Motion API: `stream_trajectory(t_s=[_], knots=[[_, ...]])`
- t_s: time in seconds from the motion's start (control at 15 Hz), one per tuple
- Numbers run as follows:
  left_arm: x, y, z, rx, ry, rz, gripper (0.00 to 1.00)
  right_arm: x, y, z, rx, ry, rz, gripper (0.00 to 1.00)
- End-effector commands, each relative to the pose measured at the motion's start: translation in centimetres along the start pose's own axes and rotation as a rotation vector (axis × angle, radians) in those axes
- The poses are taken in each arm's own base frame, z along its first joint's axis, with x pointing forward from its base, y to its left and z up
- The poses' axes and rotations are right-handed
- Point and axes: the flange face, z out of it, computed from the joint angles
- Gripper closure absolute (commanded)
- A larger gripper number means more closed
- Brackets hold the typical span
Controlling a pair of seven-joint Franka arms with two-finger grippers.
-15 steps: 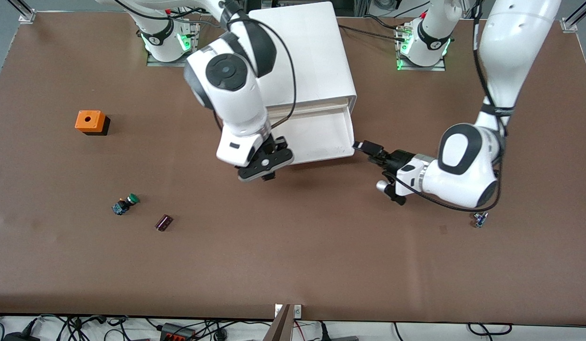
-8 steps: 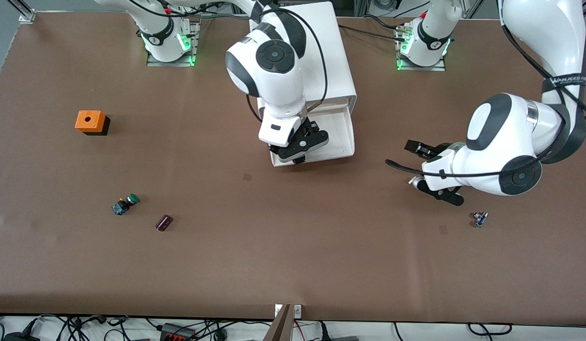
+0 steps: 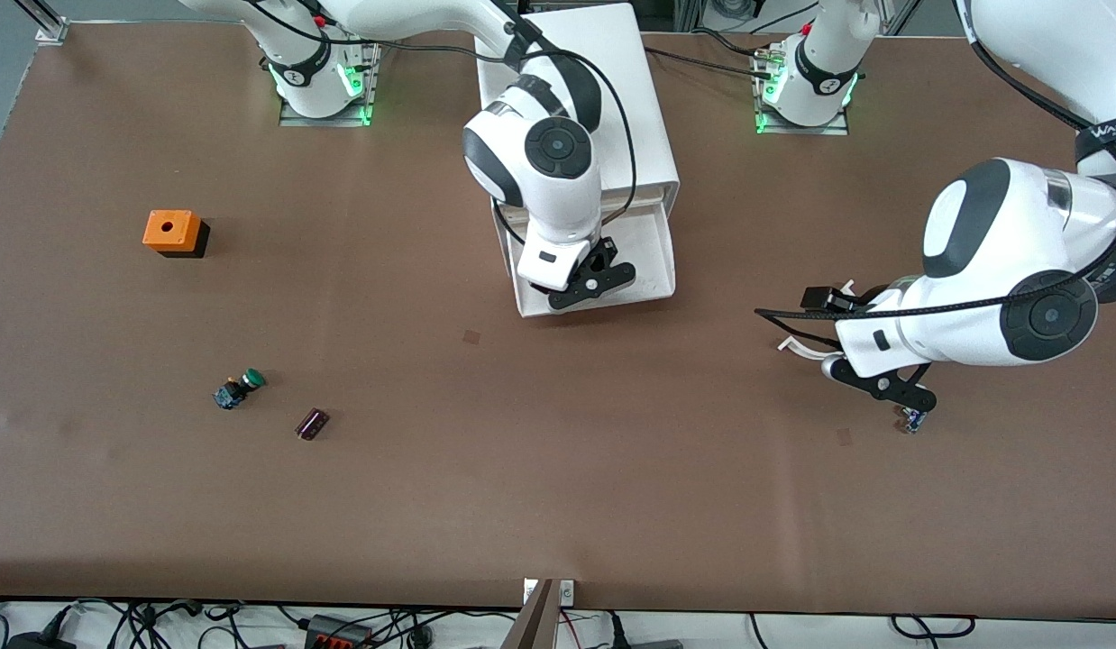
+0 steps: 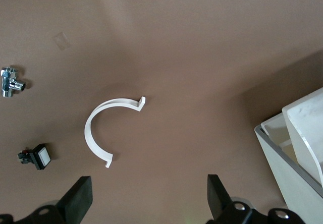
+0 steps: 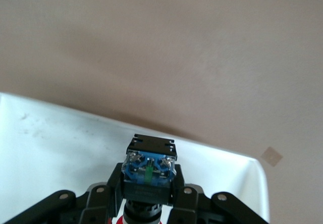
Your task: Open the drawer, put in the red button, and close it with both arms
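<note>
My right gripper hangs over the open white drawer and is shut on the red button. In the right wrist view the button's blue-and-black body sticks out past the fingers, its red cap shows low between them, and the drawer's white floor lies under it. In the front view the gripper hides the button. My left gripper is open and empty, high over the table beside the drawer, toward the left arm's end. Its jaws stand wide apart in the left wrist view.
The white cabinet stands between the arm bases. A white C-shaped piece lies under my left gripper. A small square button, a metal part, a green-capped button, an orange cube and a dark block lie on the table.
My right gripper has moved with the button from in front of the drawer to over its open tray. My left gripper has drawn away from the drawer's corner toward the left arm's end.
</note>
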Motion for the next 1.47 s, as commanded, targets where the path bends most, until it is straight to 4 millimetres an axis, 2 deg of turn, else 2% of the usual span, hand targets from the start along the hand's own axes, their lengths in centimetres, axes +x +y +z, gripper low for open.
stream_trajectory(t_s=[0.0,0.47,0.53,0.6,0.67,0.8,0.93,1.07,1.2,1.27,1.4], knots=[[1.0,0.2,0.7,0.026,0.007,0.001,0.00,-0.3,-0.8,0.3,0.004,-0.019,0.017,1.00],[0.9,0.2,2.0,0.023,-0.024,0.000,0.00,-1.5,-1.8,1.0,0.001,-0.093,0.040,1.00],[0.9,0.2,2.0,0.023,-0.024,0.000,0.00,-1.6,-1.7,1.1,-0.005,-0.102,0.042,0.79],[0.8,0.1,2.0,0.023,-0.025,-0.001,0.00,-1.6,-1.7,1.1,-0.006,-0.105,0.043,0.21],[0.8,0.1,2.1,0.023,-0.027,-0.001,0.00,-1.6,-1.7,1.0,-0.006,-0.101,0.043,0.00],[0.8,0.1,2.3,0.020,-0.031,-0.001,0.00,-1.3,-1.6,0.3,-0.002,-0.085,0.052,0.00],[0.9,0.2,2.3,0.017,-0.030,-0.002,0.00,-0.3,-1.7,-2.6,0.013,-0.033,0.081,0.00],[1.2,0.2,2.6,0.011,-0.022,-0.009,0.00,0.9,0.0,-4.3,0.016,0.002,0.120,0.00],[1.5,0.8,3.1,0.004,-0.008,-0.040,0.00,2.3,3.5,-8.0,-0.003,0.068,0.164,0.00],[1.9,1.6,2.9,-0.021,0.031,-0.093,0.00,2.8,5.2,-8.6,-0.024,0.087,0.186,0.00],[3.3,4.9,3.1,-0.067,0.104,-0.207,0.00,3.4,10.3,-10.3,-0.086,0.074,0.248,0.00]])
